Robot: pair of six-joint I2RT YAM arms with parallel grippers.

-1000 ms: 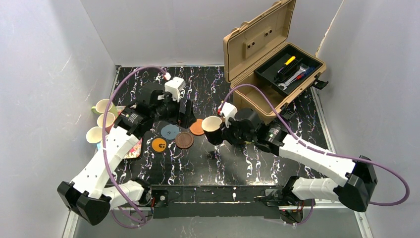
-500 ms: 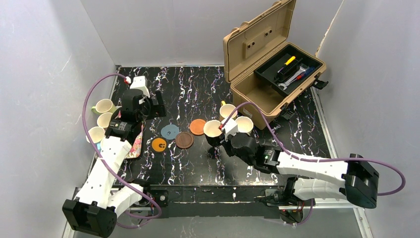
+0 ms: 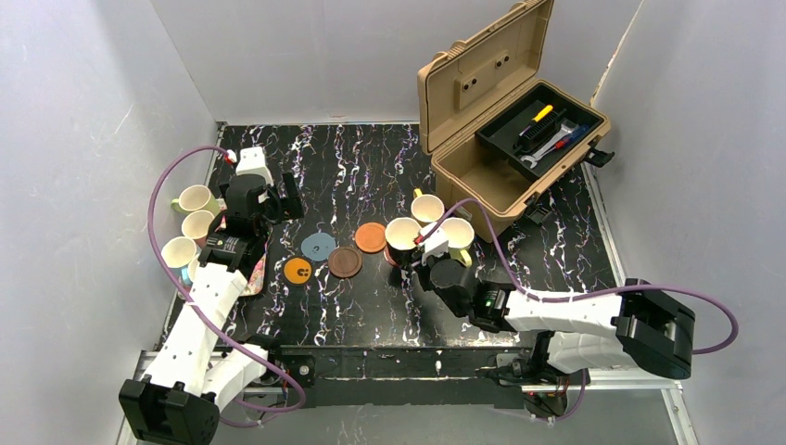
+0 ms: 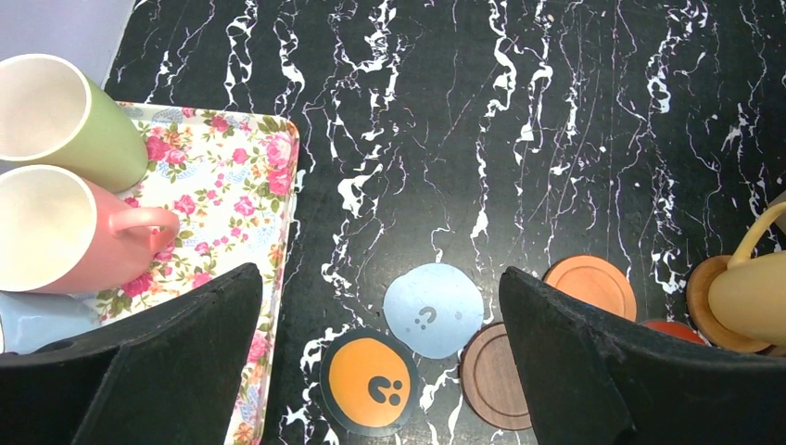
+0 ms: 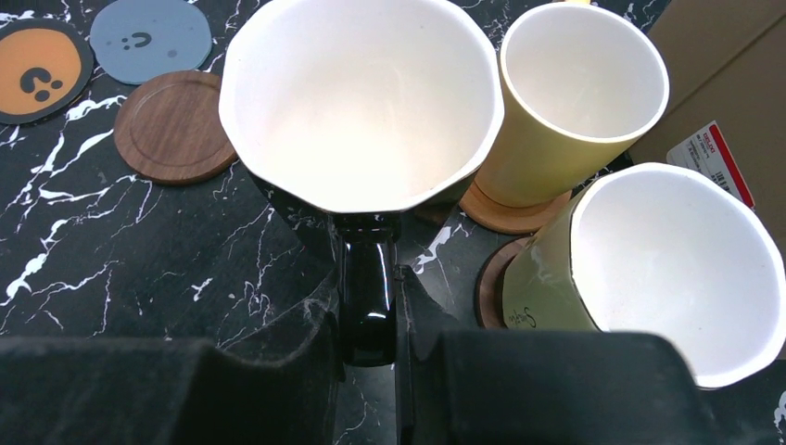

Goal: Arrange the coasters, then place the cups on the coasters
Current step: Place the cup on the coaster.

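My right gripper (image 5: 368, 320) is shut on the handle of the black cup (image 5: 361, 102), which stands upright beside the yellow cup (image 5: 579, 102) and the lime cup (image 5: 667, 269), each on a wooden coaster. Whether the black cup's base rests on anything is hidden. Bare coasters lie to its left: orange-brown (image 3: 371, 237), dark brown (image 3: 345, 261), grey-blue (image 3: 318, 246) and orange with a dark mark (image 3: 297, 271). A red coaster's edge (image 4: 669, 330) shows in the left wrist view. My left gripper (image 4: 380, 278) hangs open and empty to the back left of the grey-blue coaster. Green (image 4: 65, 116), pink (image 4: 65, 232) and pale blue (image 4: 28, 315) cups sit at the left.
The floral tray (image 4: 241, 185) lies at the table's left edge under the three left cups. An open tan toolbox (image 3: 505, 120) holding tools stands at the back right, close behind the yellow and lime cups. White walls enclose the black marbled table (image 3: 371, 167).
My left arm pulled back to the left, off the coasters. My right wrist swung round to the near side of the black cup, uncovering the yellow and lime cups.
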